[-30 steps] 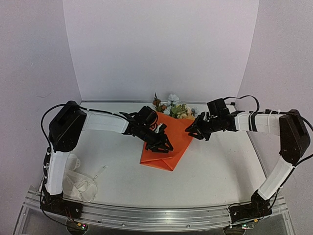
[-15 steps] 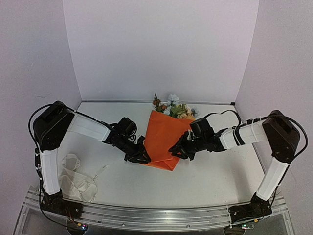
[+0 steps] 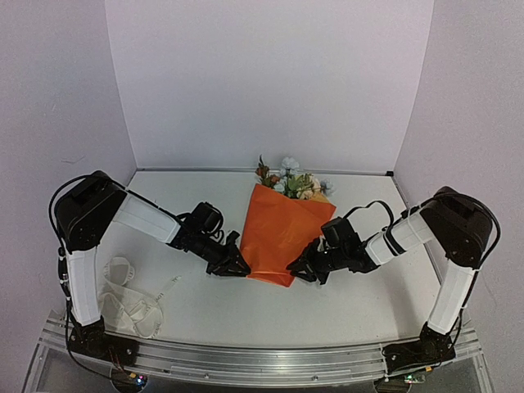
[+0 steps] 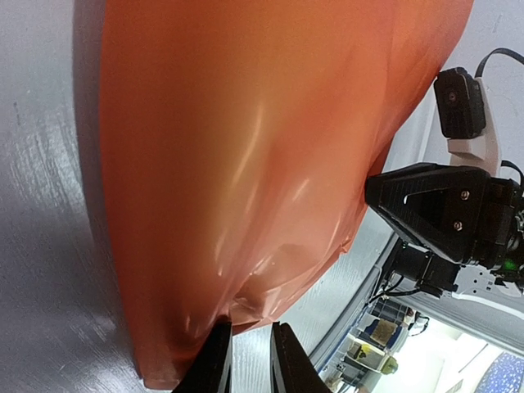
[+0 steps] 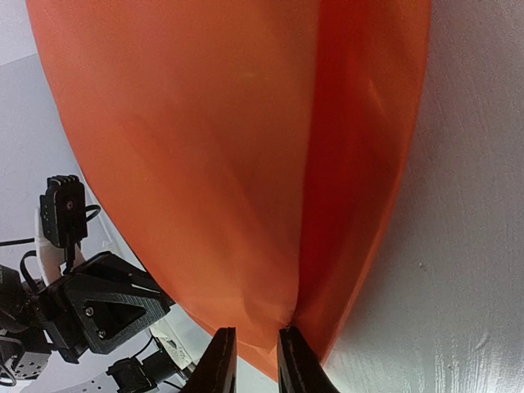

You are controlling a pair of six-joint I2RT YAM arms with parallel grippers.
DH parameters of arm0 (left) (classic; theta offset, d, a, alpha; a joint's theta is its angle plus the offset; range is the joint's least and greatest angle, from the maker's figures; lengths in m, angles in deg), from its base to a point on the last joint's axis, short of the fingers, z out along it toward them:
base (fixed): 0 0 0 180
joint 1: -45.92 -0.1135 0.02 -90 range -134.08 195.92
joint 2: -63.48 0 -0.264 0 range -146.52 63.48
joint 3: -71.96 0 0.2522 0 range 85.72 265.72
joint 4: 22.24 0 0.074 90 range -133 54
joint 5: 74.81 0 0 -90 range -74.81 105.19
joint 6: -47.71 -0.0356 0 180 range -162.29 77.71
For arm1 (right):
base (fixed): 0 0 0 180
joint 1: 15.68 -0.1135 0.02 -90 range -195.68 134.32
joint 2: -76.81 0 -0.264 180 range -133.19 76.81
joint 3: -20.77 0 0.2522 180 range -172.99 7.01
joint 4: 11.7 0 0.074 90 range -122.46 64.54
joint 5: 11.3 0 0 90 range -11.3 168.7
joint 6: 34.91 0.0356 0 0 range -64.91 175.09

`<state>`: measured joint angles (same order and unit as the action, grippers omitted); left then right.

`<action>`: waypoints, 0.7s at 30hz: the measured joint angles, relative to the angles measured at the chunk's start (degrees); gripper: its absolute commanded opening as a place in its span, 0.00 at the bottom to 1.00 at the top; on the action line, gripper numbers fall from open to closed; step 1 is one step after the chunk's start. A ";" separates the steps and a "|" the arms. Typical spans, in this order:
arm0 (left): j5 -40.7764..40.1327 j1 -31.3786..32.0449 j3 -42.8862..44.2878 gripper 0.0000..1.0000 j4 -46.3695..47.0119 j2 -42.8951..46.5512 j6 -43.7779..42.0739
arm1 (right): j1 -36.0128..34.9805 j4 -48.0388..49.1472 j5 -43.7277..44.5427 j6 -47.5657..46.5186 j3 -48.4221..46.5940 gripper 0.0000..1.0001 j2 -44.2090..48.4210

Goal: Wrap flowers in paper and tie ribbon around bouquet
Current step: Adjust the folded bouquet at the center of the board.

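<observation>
The orange paper (image 3: 274,233) lies mid-table (image 3: 360,303) as a tapering wrap with the flowers (image 3: 288,180) poking from its far end, and the ribbon (image 3: 131,307) is heaped well apart by the left arm's base. The left gripper (image 3: 232,267) and right gripper (image 3: 303,270) flank the wrap's near tip. Only the wrist views show each pair of jaws nearly closed, nipping a fold of paper; only the overhead view shows flowers and ribbon.

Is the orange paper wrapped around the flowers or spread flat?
Wrapped: the orange paper sheet tapers to a narrow end, with blue and peach flowers poking out the top.
</observation>
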<state>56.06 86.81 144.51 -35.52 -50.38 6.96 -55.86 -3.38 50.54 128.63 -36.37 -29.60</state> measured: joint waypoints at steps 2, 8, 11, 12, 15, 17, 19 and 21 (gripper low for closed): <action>0.27 -0.26 -0.50 0.20 0.62 0.41 0.40 | -0.01 0.92 -0.02 0.03 0.28 0.20 -0.19; 1.55 -2.14 -1.45 0.20 2.66 3.27 1.73 | -0.01 1.94 -0.02 0.02 0.44 0.19 -0.52; 1.60 -2.98 -2.02 0.19 3.52 3.87 1.95 | 0.02 2.27 0.08 0.02 0.64 0.18 -0.53; 1.52 -3.25 -2.05 0.19 3.40 3.87 1.89 | 0.02 2.52 0.12 0.02 0.79 0.18 -0.53; 1.43 -3.46 -2.03 0.17 2.77 3.61 1.71 | 0.15 2.95 0.28 0.00 1.01 0.18 -0.53; 1.41 -3.42 -2.01 0.17 2.77 2.43 1.67 | 0.27 2.95 0.26 -0.02 1.03 0.18 -0.53; 1.27 -3.25 -2.04 0.17 2.43 0.86 1.62 | 0.35 2.83 0.26 -0.12 1.03 0.18 -0.50; 1.64 -3.12 -2.08 0.17 2.69 -0.13 1.60 | 0.45 2.67 0.24 -0.26 1.03 0.18 -0.43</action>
<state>57.71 83.69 142.42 -32.83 -50.51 8.55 -55.41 -0.71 50.77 128.37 -35.34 -30.04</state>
